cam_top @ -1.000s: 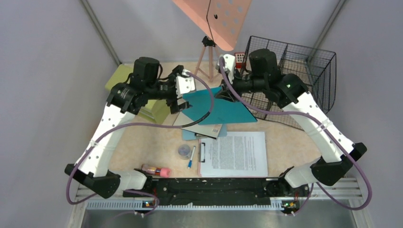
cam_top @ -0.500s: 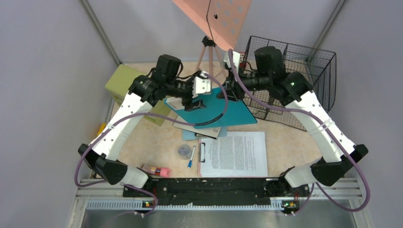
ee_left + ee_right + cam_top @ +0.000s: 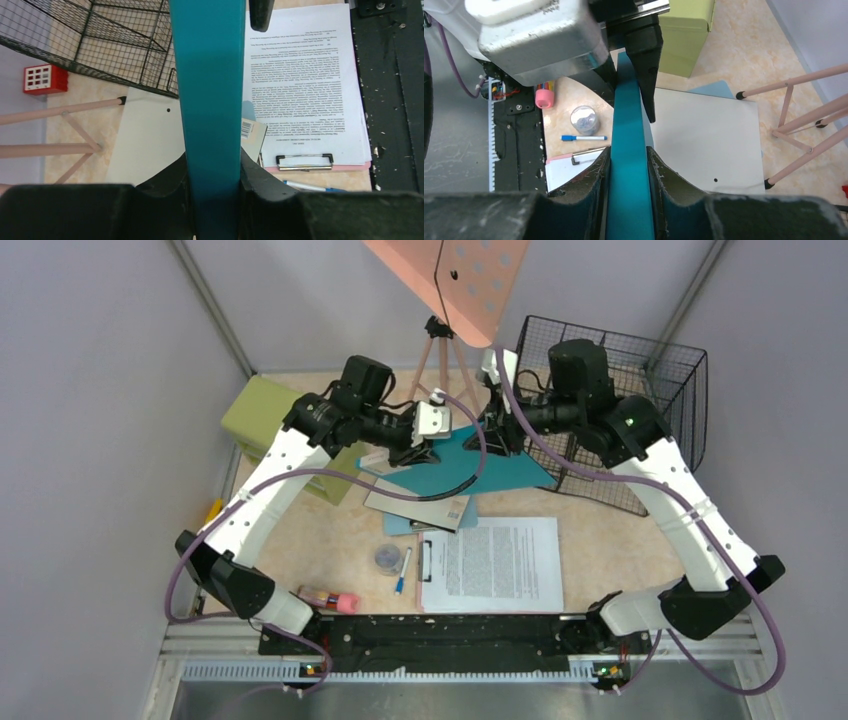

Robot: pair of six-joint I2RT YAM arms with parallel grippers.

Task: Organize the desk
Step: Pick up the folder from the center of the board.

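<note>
A flat teal book (image 3: pixel 500 472) hangs tilted above the pale marbled desk (image 3: pixel 330 540), held from both ends. My left gripper (image 3: pixel 425 448) is shut on its left edge; in the left wrist view the teal edge (image 3: pixel 210 100) fills the gap of that gripper (image 3: pixel 214 172). Facing it, my right gripper (image 3: pixel 495 440) is shut on the opposite edge. In the right wrist view the book (image 3: pixel 629 200) runs up from that gripper (image 3: pixel 629 160) to the left gripper's black fingers (image 3: pixel 646 75).
Under the book lie a whitish barcoded book (image 3: pixel 704 145) and a light blue one. Nearer me are a clipboard with a printed sheet (image 3: pixel 495 565), a blue pen (image 3: pixel 402 570), a small round jar (image 3: pixel 387 558) and a pink-capped tube (image 3: pixel 330 598). A green cabinet (image 3: pixel 265 410) stands left, a wire basket (image 3: pixel 640 380) right, a pink tripod (image 3: pixel 440 350) behind.
My left arm swung right from beside the green cabinet to the teal book, and its jaws closed on the book's left edge. The right arm shifted slightly right with the book.
</note>
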